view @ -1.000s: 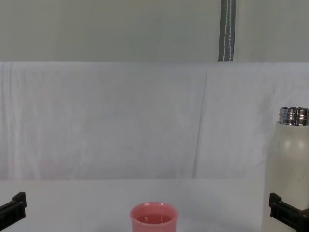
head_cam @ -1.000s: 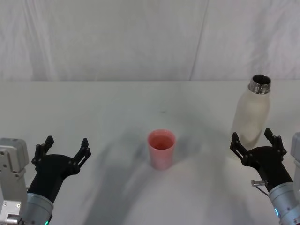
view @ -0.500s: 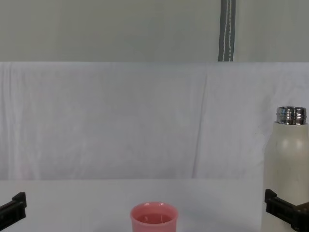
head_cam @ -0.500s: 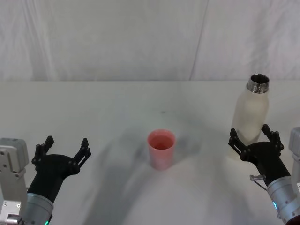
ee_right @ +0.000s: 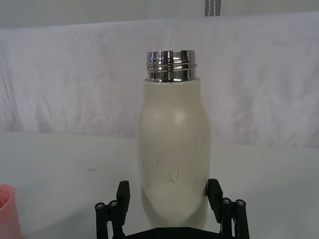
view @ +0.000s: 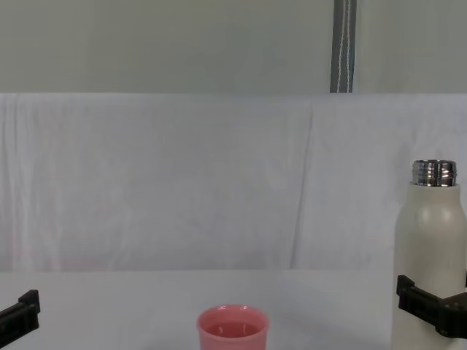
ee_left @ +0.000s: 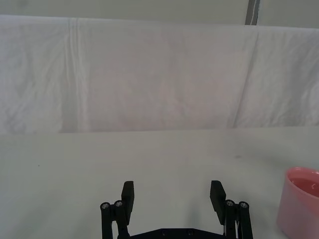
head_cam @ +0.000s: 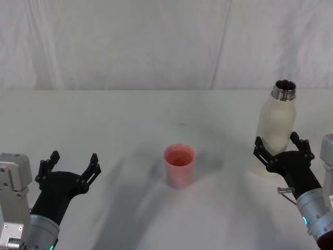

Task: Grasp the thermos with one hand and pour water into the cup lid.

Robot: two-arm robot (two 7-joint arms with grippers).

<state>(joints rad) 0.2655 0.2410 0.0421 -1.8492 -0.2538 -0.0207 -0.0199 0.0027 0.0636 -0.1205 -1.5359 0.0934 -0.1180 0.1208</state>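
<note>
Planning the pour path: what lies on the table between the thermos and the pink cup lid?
Nothing: in the head view the stretch between the thermos and the cup lid is bare white table. The right claw straddles the thermos base.

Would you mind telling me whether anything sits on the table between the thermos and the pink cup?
Nothing visible does. The thermos, flanked by the right gripper, and the cup have only bare table between them.

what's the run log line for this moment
right gripper: open, straddling thermos | left gripper: open, idle | cup lid: upright, centre
</note>
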